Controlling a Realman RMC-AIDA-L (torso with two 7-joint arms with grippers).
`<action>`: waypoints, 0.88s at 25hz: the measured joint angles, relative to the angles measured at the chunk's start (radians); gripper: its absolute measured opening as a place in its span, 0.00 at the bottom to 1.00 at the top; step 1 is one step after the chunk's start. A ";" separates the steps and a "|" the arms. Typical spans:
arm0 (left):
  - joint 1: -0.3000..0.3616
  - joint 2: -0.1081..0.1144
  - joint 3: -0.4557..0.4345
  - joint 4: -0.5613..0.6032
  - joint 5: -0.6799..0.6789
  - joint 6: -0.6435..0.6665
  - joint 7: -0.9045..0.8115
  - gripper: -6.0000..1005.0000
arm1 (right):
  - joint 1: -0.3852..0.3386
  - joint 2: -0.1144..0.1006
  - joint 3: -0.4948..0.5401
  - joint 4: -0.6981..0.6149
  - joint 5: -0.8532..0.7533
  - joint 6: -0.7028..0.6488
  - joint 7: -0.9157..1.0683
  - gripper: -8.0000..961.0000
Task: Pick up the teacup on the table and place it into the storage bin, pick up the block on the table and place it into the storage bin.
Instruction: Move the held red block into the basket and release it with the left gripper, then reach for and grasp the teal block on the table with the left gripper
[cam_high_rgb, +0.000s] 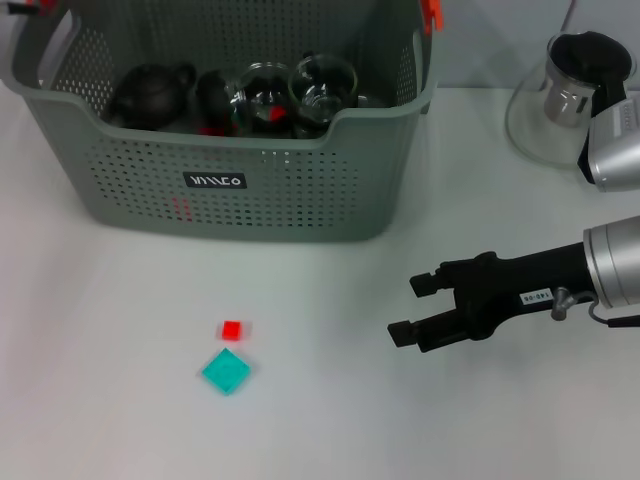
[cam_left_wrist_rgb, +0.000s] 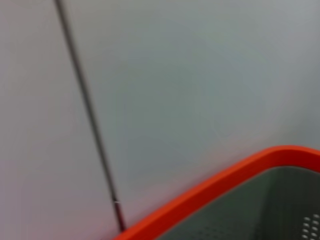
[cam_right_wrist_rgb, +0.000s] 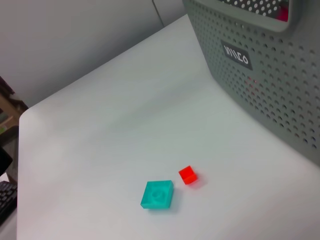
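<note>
The storage bin (cam_high_rgb: 300, 190) stands at the back of the white table, its label facing me. Inside it lie two glass teacups (cam_high_rgb: 322, 85) among dark teapots (cam_high_rgb: 150, 92). A small red block (cam_high_rgb: 232, 329) and a flat teal block (cam_high_rgb: 226, 371) rest on the table in front of the bin. My right gripper (cam_high_rgb: 405, 310) hovers open and empty to the right of the blocks, pointing toward them. The right wrist view shows the red block (cam_right_wrist_rgb: 188, 174), the teal block (cam_right_wrist_rgb: 158, 194) and the bin (cam_right_wrist_rgb: 270, 75). The left gripper is out of view; its wrist view shows the bin's orange rim (cam_left_wrist_rgb: 210, 187).
A glass pitcher with a black lid (cam_high_rgb: 565, 95) stands at the back right, close to my right arm. The table's far-left edge (cam_right_wrist_rgb: 22, 120) shows in the right wrist view. A grey wall rises behind the bin.
</note>
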 joint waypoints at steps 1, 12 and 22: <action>0.005 0.001 0.000 0.024 0.005 0.012 -0.013 0.85 | -0.001 0.000 0.000 0.000 0.000 0.000 -0.002 0.98; 0.177 -0.057 -0.001 0.516 -0.160 0.595 0.121 0.87 | -0.007 0.000 0.007 0.007 0.000 0.007 -0.011 0.98; 0.411 -0.164 0.220 0.760 -0.132 0.844 0.348 0.87 | -0.007 0.000 0.011 0.016 0.000 0.015 -0.018 0.98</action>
